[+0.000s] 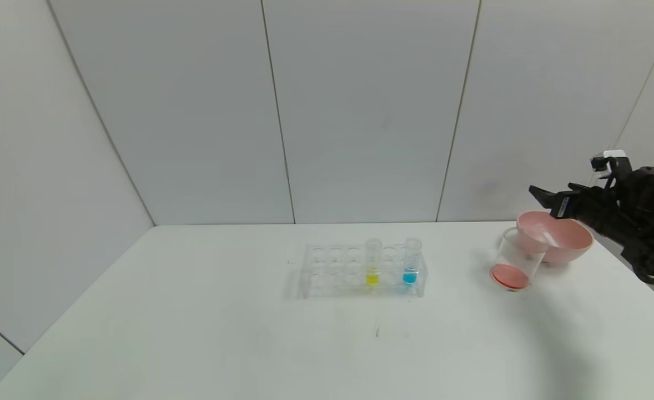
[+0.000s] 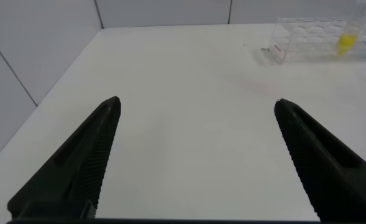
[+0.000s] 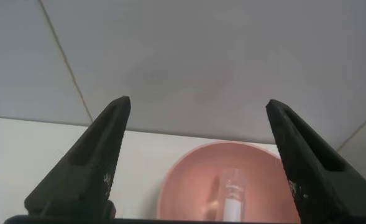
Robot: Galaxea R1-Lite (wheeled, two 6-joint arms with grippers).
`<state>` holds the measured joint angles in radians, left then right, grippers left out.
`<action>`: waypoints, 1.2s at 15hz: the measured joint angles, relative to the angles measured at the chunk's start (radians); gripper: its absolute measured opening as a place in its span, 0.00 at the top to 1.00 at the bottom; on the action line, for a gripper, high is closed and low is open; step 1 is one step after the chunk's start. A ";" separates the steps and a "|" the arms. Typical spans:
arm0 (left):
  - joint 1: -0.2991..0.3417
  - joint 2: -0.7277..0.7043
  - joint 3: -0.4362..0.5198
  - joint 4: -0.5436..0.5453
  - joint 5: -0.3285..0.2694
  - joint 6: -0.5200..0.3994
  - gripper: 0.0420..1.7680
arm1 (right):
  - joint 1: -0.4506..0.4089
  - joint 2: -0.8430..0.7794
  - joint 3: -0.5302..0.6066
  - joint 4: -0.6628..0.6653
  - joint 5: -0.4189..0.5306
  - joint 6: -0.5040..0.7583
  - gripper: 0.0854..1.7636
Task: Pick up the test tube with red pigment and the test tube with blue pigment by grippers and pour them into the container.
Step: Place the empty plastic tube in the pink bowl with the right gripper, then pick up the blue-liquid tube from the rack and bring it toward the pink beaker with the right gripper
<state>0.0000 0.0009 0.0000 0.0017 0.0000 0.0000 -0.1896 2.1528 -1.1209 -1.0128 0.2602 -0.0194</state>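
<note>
Clear beaker (image 1: 517,260) with a red layer at its bottom on the table (image 1: 194,333) at right, touching a pink bowl (image 1: 560,240) holding an empty tube (image 3: 233,200), blue tube (image 1: 411,262) upright in the rack (image 1: 327,272) beside a yellow tube (image 1: 373,263), right gripper (image 3: 198,109) spread empty above the bowl, left gripper (image 2: 195,107) spread over bare table at left.

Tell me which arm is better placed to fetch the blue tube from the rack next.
Probably the right: its open gripper hangs above the pink bowl, on the blue tube's side of the rack, while the left gripper faces bare table.

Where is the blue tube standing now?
In the head view, the blue tube stands in the clear rack, at its right end, beside the yellow tube.
</note>
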 joint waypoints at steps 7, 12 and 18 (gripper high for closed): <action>0.000 0.000 0.000 0.000 0.000 0.000 0.00 | 0.232 -0.045 0.153 -0.105 -0.161 0.010 0.07; 0.000 0.000 0.000 0.000 0.000 0.000 0.00 | 0.430 -0.126 0.412 -0.246 -0.331 0.068 0.05; 0.000 0.000 0.000 0.000 0.000 0.000 0.00 | 0.679 -0.151 0.617 -0.458 -0.649 0.079 0.04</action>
<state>0.0000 0.0009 0.0000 0.0013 0.0000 0.0000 0.4891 2.0021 -0.5036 -1.4704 -0.3891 0.0600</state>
